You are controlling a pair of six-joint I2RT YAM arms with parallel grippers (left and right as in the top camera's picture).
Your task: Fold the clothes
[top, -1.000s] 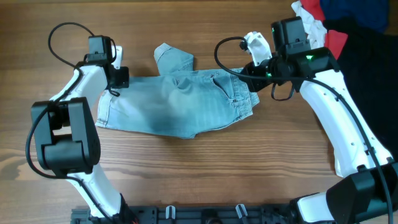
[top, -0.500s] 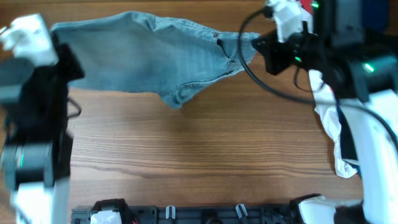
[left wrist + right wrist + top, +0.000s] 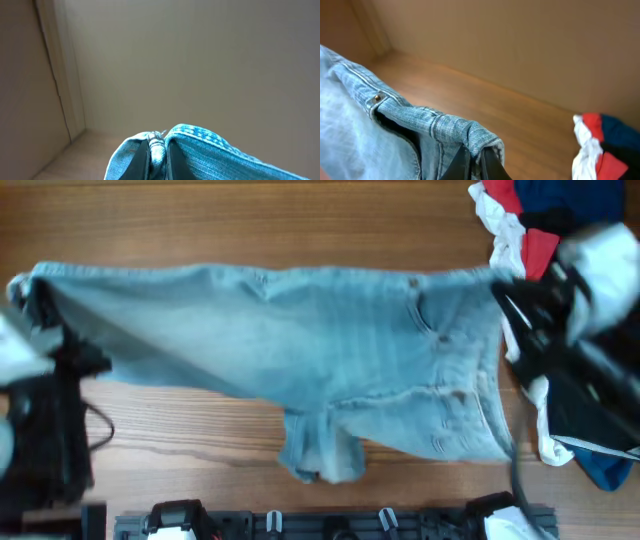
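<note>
Fingers [image 3: 141, 162] of the left gripper [image 3: 157, 152] and right gripper [image 3: 474, 156] clamp opposite ends of the shorts [image 3: 300, 345] (stretched taut), probably to flatten them.

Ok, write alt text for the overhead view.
Light-blue denim shorts are held up, stretched wide between the left arm and the right arm, above the wooden table. A pile of clothes, white, red and dark, lies at top right.

The wooden table [image 3: 300, 220] bears a clothes pile [image 3: 512, 232], white, red, navy and black, far right.
</note>
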